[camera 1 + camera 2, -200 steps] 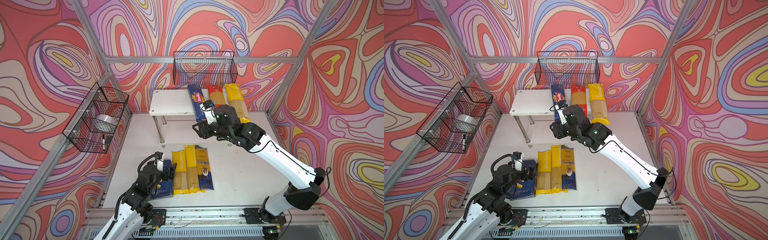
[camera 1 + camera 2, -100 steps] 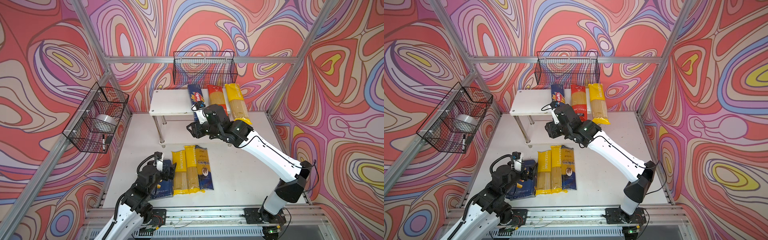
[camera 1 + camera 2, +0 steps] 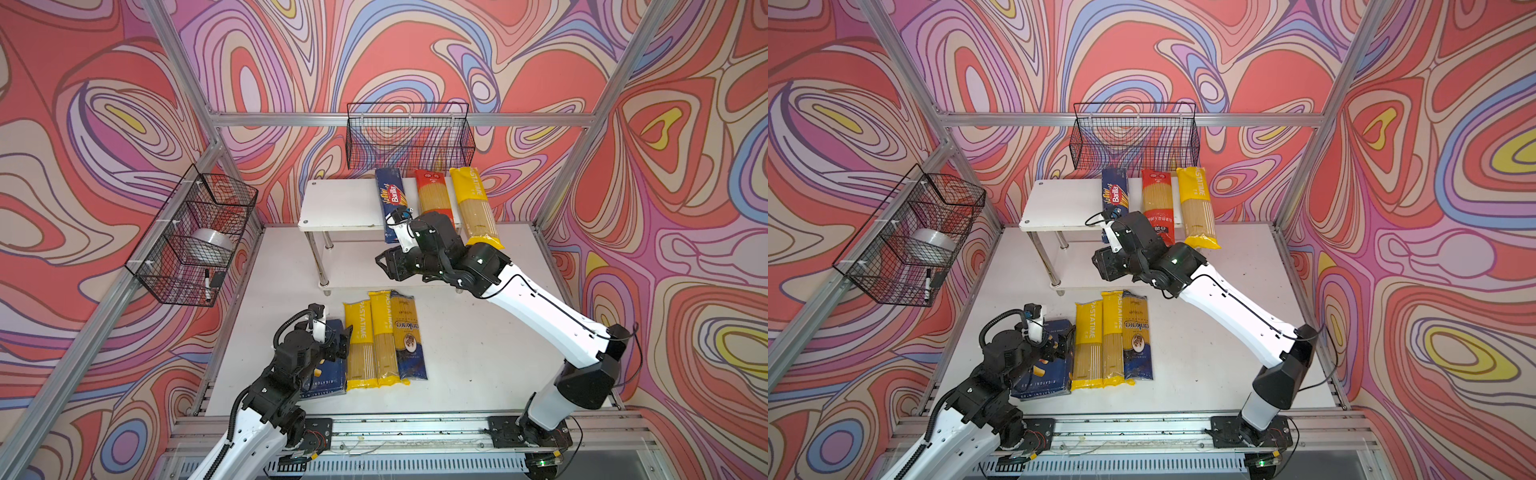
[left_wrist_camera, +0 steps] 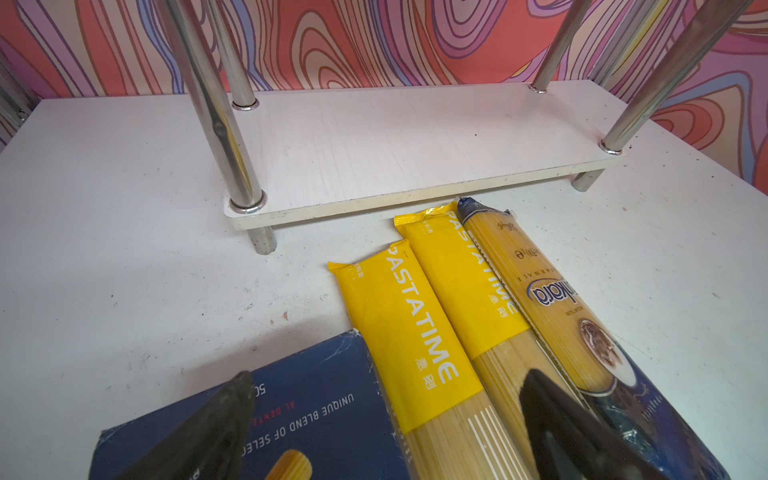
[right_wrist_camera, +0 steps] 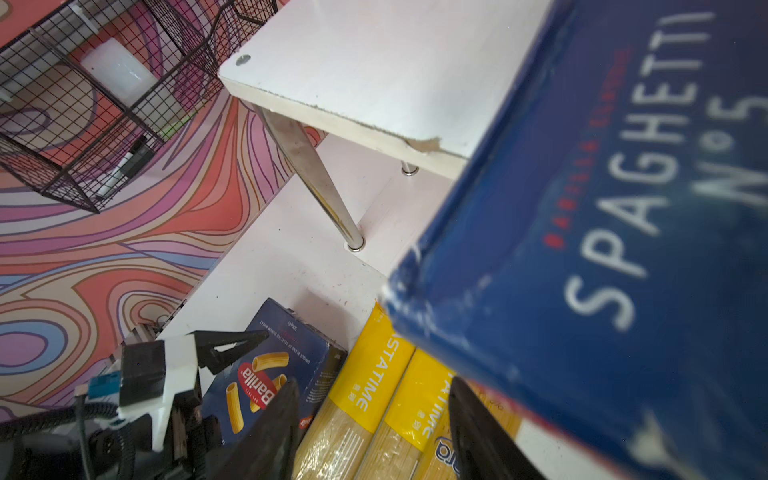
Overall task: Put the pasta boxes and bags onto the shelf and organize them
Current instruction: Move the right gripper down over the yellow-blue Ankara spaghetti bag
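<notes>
The white shelf (image 3: pixel 345 205) carries the long Barilla spaghetti box (image 3: pixel 390 195), a red bag (image 3: pixel 432 195) and a yellow bag (image 3: pixel 473 203) side by side on its top board. On the table in front lie the wide rigatoni box (image 3: pixel 328 370), two yellow PASTATIME bags (image 3: pixel 359 345) and a dark blue bag (image 3: pixel 409 336). My right gripper (image 3: pixel 384 266) hangs open and empty just under the spaghetti box's (image 5: pixel 623 208) overhanging front end. My left gripper (image 4: pixel 386 415) hovers open over the rigatoni box (image 4: pixel 316 415) and the nearest yellow bag (image 4: pixel 411 332).
A black wire basket (image 3: pixel 409 137) hangs on the back wall above the shelf. Another basket (image 3: pixel 195 237) on the left wall holds a tape roll and a marker. The shelf's lower board (image 4: pixel 415 137) is bare between chrome legs (image 4: pixel 212 108). Aluminium frame posts bound the table.
My right gripper has drawn back from the spaghetti box on the top board, shifting left and slightly toward the front. The left arm has not moved.
</notes>
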Controlling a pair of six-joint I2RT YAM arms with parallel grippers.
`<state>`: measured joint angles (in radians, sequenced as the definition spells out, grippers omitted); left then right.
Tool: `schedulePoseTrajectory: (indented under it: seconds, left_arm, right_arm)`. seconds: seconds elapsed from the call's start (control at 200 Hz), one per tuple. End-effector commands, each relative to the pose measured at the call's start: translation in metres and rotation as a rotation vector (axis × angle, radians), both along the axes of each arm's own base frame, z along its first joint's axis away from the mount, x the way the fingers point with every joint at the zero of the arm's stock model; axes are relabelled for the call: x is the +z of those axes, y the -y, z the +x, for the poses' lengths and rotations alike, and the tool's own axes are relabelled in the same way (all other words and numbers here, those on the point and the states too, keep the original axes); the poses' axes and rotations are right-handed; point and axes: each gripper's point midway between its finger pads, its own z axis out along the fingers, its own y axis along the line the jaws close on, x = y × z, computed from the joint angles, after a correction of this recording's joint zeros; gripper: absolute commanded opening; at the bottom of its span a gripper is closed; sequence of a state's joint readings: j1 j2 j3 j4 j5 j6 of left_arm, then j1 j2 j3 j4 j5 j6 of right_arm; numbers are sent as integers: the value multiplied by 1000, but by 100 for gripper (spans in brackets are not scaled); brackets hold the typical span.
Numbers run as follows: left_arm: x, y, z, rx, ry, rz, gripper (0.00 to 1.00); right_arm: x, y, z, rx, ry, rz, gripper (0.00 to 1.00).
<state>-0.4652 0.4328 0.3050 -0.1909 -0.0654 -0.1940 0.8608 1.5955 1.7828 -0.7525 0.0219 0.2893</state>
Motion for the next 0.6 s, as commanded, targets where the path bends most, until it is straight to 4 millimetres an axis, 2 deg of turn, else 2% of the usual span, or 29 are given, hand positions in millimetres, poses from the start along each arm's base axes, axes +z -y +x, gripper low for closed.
schedulePoseTrajectory:
  seconds: [0.0,0.125,0.26,0.361,0.486,0.596]
  left_arm:
    - [2,-1,0,6,9,7,100]
    - [2,-2,0,8,9,7,100]
    - [2,-2,0,10,11,7,100]
    - [2,-3,-1,10,14,6,100]
    - [3,-2,-2,5,19,1,100]
    - [3,-6,0,31,18,4,100]
  right_arm:
    - [3,12,-35,18,15,-2,59]
    - [-31,27,-74,2,-30,-46,59]
    - [-71,51,-100,-66,-84,-51,60]
    - [-97,68,-108,-114,-124,-43,60]
    - [-141,87,-111,-161,-133,-72,62]
    - [-174,89,-114,-174,-169,-68,64]
